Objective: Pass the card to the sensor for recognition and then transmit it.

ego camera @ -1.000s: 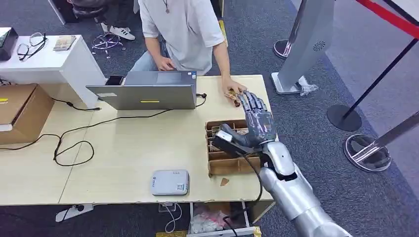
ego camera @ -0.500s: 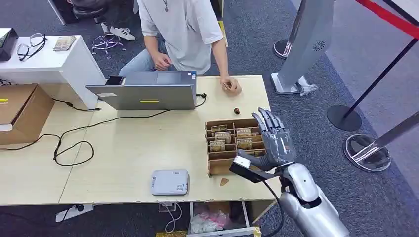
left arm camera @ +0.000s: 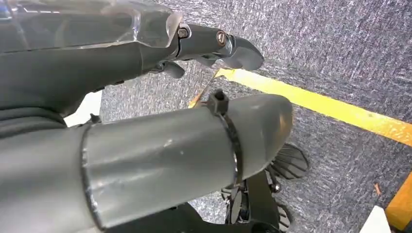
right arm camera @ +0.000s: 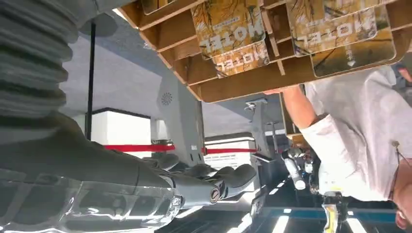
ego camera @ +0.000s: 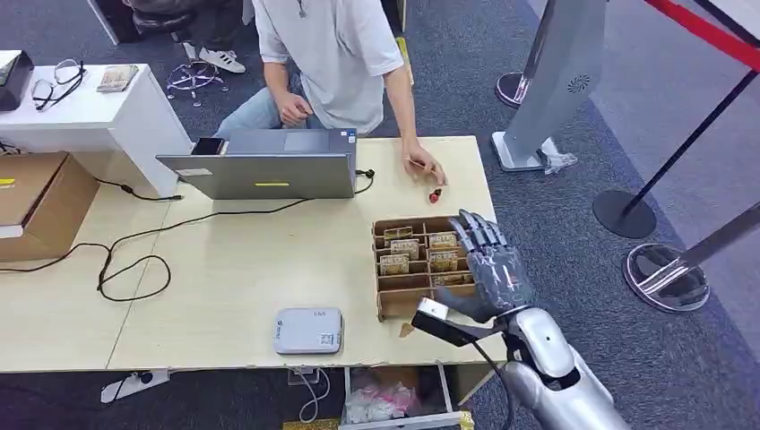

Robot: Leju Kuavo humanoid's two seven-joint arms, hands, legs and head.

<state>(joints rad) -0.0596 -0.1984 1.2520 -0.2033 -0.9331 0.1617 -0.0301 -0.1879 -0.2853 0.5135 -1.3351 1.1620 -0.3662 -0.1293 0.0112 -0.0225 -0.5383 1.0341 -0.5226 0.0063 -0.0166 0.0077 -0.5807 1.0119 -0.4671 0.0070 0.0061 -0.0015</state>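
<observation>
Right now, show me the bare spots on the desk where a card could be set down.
Widest free patch: light wooden desktop between the black looped cable, the grey laptop and the brown slotted card box. A smaller strip lies left of the grey card reader. Crowded: the far right corner, with a person's hand, and the box, where the right hand hovers.

Head view: even, bright overhead light; soft, short shadows under laptop and table edge. No strong glare; mild softness overall. Left wrist view: near parts of left hand blurred, carpet sharper. Right wrist view: bright background washed out, glare on clear cover of right hand; cards legible.
</observation>
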